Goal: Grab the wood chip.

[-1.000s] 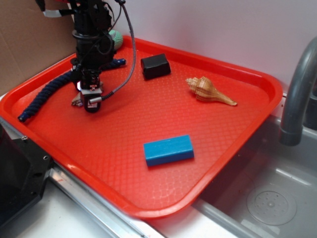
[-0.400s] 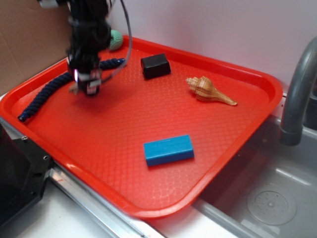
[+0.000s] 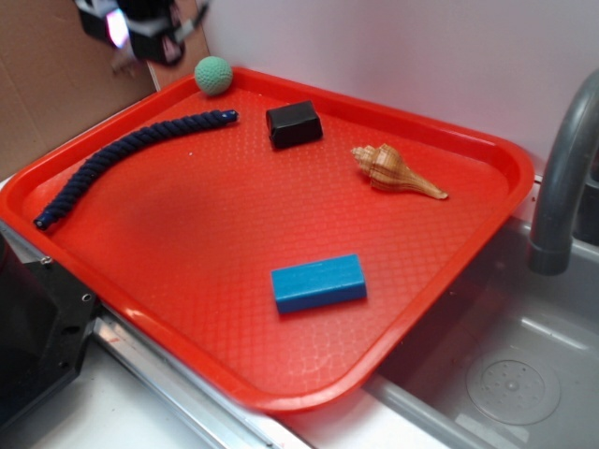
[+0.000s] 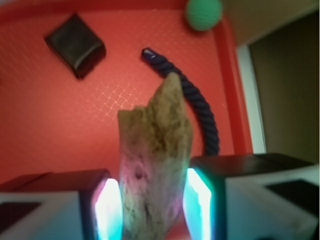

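Note:
The wood chip (image 4: 154, 150), a jagged brown-grey sliver with rough grain, fills the middle of the wrist view, pinched between the two glowing pads of my gripper (image 4: 153, 205). It sticks out forward past the fingertips (image 4: 108, 206), high above the red tray (image 4: 60, 115). In the exterior view my gripper (image 3: 140, 33) is blurred at the top left, lifted well above the tray's far left corner (image 3: 84, 140); a small pale bit of the chip (image 3: 122, 64) shows under it.
On the tray lie a dark blue rope (image 3: 122, 159), a green ball (image 3: 213, 75), a black block (image 3: 294, 124), a tan spiral seashell (image 3: 393, 170) and a blue block (image 3: 318, 282). A sink (image 3: 505, 374) and grey faucet (image 3: 562, 178) stand to the right.
My gripper has risen from the tray's left part, beside the rope, up and back to the top left, carrying the wood chip off the tray surface.

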Robot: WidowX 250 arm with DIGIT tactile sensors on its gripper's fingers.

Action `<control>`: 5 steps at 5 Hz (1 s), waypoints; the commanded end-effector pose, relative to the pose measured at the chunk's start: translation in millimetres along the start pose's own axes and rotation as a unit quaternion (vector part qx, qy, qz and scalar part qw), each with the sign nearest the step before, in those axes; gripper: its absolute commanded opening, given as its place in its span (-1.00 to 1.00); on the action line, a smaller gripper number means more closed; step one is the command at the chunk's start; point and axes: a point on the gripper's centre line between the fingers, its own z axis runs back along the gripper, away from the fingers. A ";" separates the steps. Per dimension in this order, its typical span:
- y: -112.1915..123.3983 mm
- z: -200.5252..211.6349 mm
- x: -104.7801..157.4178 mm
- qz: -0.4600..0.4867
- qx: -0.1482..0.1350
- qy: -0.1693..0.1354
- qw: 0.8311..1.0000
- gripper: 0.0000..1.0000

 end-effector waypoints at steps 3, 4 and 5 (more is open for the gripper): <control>8.3 90.1 -9.8 0.032 -0.049 -0.039 0.998 -1.00; 8.1 89.7 -6.2 0.035 -0.050 -0.041 0.997 -1.00; 7.4 88.4 -5.9 0.032 -0.053 -0.041 0.997 -1.00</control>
